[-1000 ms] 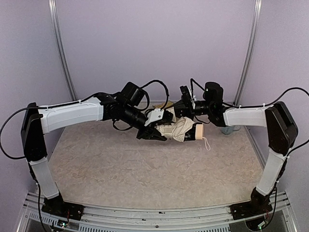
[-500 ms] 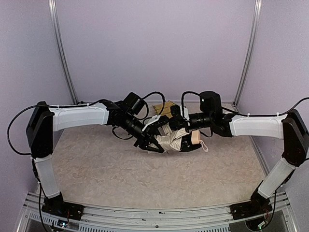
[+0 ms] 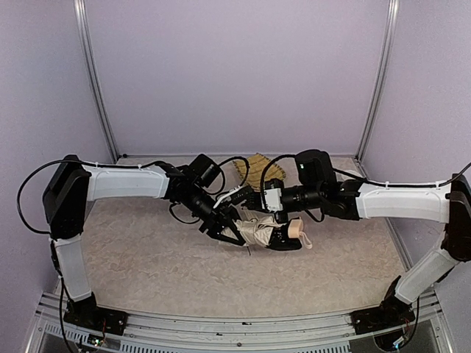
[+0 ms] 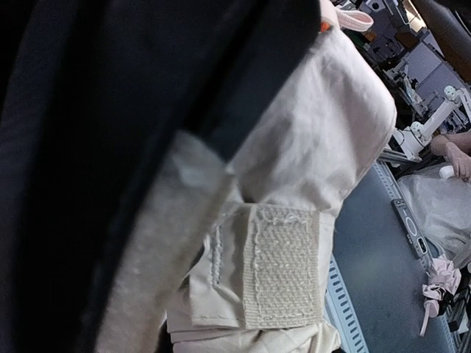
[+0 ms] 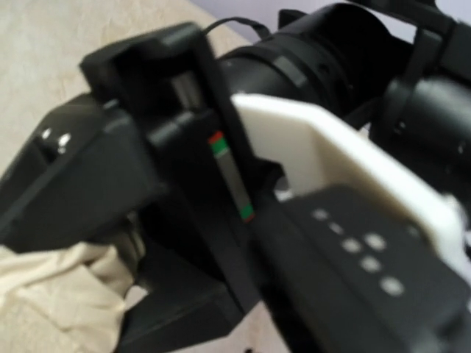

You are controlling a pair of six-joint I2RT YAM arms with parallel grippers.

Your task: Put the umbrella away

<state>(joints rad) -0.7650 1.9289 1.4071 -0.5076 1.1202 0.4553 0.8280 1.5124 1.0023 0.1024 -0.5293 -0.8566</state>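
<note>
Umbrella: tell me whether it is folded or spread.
Folded. The umbrella is a compact cream bundle; its velcro tab lies bare, not fastened.

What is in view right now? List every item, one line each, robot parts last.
umbrella: one, cream-beige with a tan handle, folded, mid-table between the grippers
basket tray: one, straw-yellow woven, far edge of the table behind the wrists
table: one, beige mottled top
metal posts: two, grey, back corners against lilac walls
left gripper: one, black, closed on the umbrella's fabric
right gripper: one, black, shut behind the umbrella, near the left gripper; what it pinches is hidden
arms: two, white and black, reaching in from either side
</note>
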